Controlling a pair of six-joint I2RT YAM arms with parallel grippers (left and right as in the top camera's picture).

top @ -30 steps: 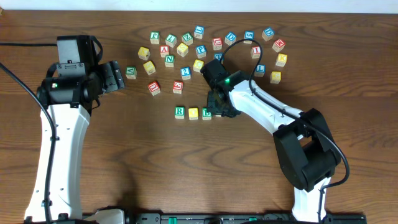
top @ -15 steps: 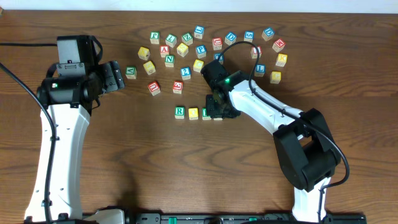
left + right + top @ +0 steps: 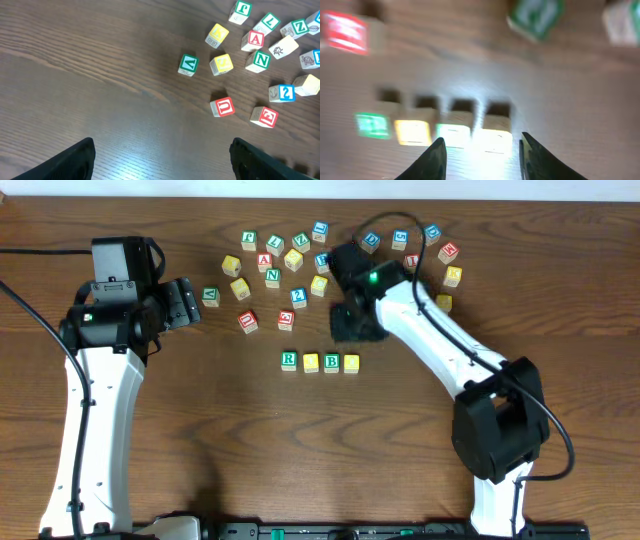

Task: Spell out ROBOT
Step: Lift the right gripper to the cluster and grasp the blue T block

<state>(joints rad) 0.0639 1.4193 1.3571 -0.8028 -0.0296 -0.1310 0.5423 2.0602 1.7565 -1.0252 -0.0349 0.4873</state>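
A row of letter blocks lies mid-table: green R, a yellow block, green B and a second yellow block. The same row shows blurred in the right wrist view, with the end yellow block between the fingertips' line of sight. My right gripper is open and empty, lifted above and behind the row; in its own view it holds nothing. My left gripper is open and empty at the left, its fingers wide over bare wood.
Several loose letter blocks lie scattered along the back of the table, among them a red A, a green N, a red U and a green block. The right arm's cable loops over the back blocks.
My right gripper has let go of the second yellow block at the row's right end and has pulled up and back from it. The left arm has not moved.
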